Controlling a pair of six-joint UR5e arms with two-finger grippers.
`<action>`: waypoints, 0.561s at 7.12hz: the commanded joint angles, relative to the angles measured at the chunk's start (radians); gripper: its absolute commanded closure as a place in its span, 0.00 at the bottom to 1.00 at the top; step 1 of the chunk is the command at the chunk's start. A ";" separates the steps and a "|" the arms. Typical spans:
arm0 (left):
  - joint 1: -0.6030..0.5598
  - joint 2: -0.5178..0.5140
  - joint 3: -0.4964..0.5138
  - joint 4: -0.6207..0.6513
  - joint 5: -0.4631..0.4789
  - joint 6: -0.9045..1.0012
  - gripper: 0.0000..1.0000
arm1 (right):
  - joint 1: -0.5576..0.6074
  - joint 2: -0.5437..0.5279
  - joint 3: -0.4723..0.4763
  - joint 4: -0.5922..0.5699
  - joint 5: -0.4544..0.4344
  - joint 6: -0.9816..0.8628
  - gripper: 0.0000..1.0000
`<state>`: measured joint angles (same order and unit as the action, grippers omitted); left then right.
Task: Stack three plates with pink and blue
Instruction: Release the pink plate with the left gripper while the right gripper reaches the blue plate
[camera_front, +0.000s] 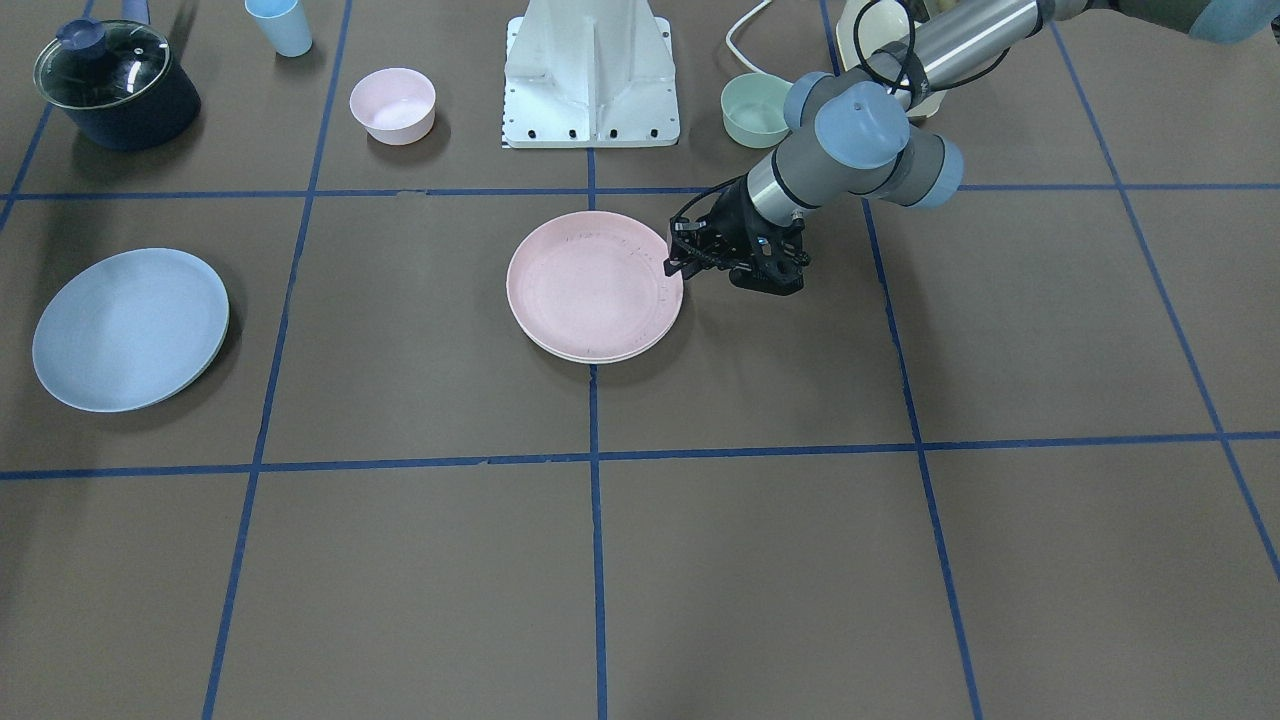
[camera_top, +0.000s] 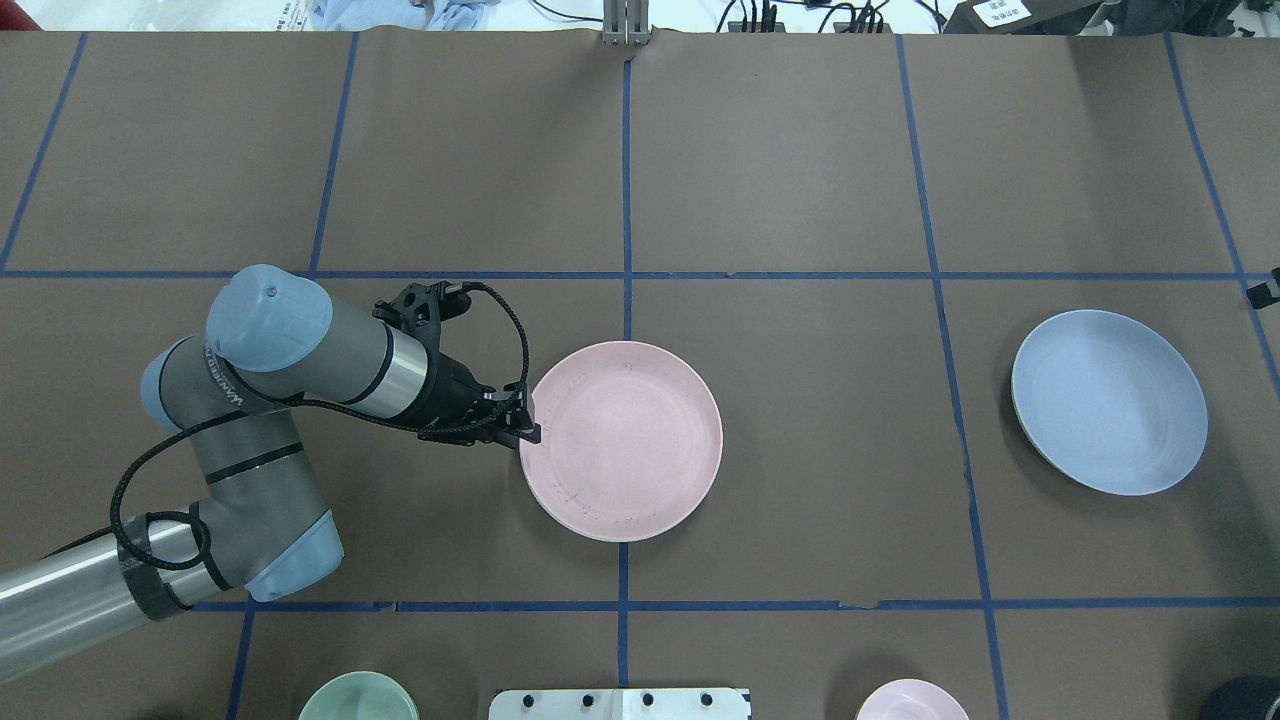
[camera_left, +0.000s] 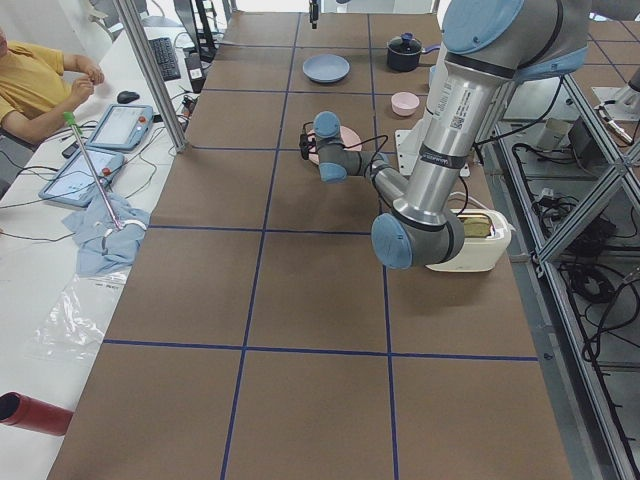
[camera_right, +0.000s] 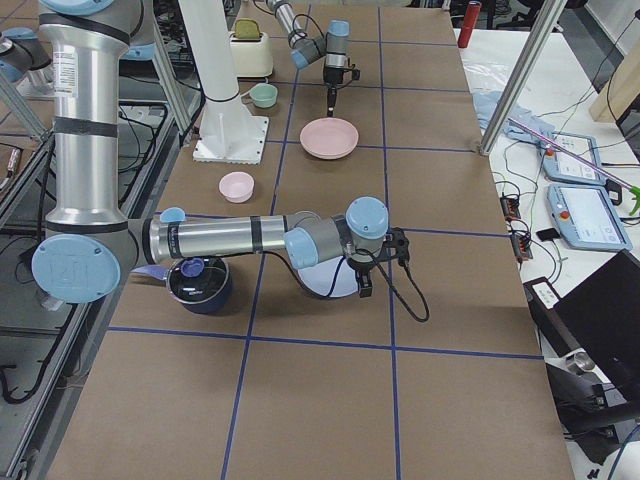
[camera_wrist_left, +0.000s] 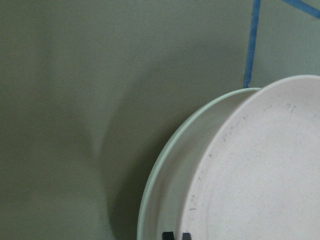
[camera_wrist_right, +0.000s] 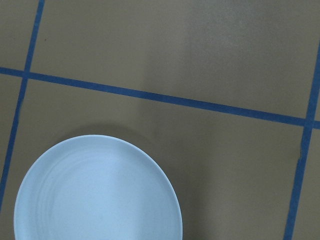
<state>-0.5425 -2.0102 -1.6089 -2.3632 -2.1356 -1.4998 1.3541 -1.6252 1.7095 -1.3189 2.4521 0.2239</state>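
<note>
Overhead exterior is showing the pink plate (camera_top: 625, 440) lying flat, hollow side up, straight out in front of the white base mount (camera_top: 620, 703); being round, it is showing no long axis. It is sitting on the cream-white plate (camera_wrist_left: 172, 195). The lower plate's rim is peeking out on the side away from the base mount, and in the left wrist view it is showing as a pale crescent beside the pink one. The left gripper (camera_top: 527, 428) is leaning in from the robot's left of the base mount, with its tips right at the pink plate's rim. Its jaws are standing close together with only a narrow gap, and whether they are pinching the rim cannot be told. The blue plate (camera_top: 1110, 400) is lying flat and face up by itself, well out to the robot's right of the base mount. The right gripper (camera_right: 364, 290) is hanging over it, pointing down, and its jaws are standing wide open. Just beside the base mount, a small pink bowl (camera_front: 392, 105) is sitting on the robot's right and a small green bowl (camera_front: 752, 110) on its left. Farther to the right of the base mount, a dark pot (camera_front: 120, 110) is wearing a glass lid (camera_front: 103, 62), and a blue cup (camera_front: 280, 25) is standing between pot and pink bowl
</note>
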 joint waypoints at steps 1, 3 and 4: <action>-0.014 0.016 -0.075 0.001 -0.001 -0.009 0.00 | -0.079 0.039 -0.005 0.003 -0.043 0.163 0.00; -0.069 0.045 -0.138 0.002 -0.003 -0.013 0.00 | -0.130 0.039 -0.028 0.000 -0.084 0.176 0.00; -0.071 0.045 -0.137 0.002 -0.003 -0.013 0.00 | -0.147 0.039 -0.075 0.042 -0.085 0.176 0.00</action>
<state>-0.5993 -1.9704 -1.7339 -2.3612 -2.1381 -1.5116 1.2343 -1.5874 1.6782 -1.3096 2.3756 0.3923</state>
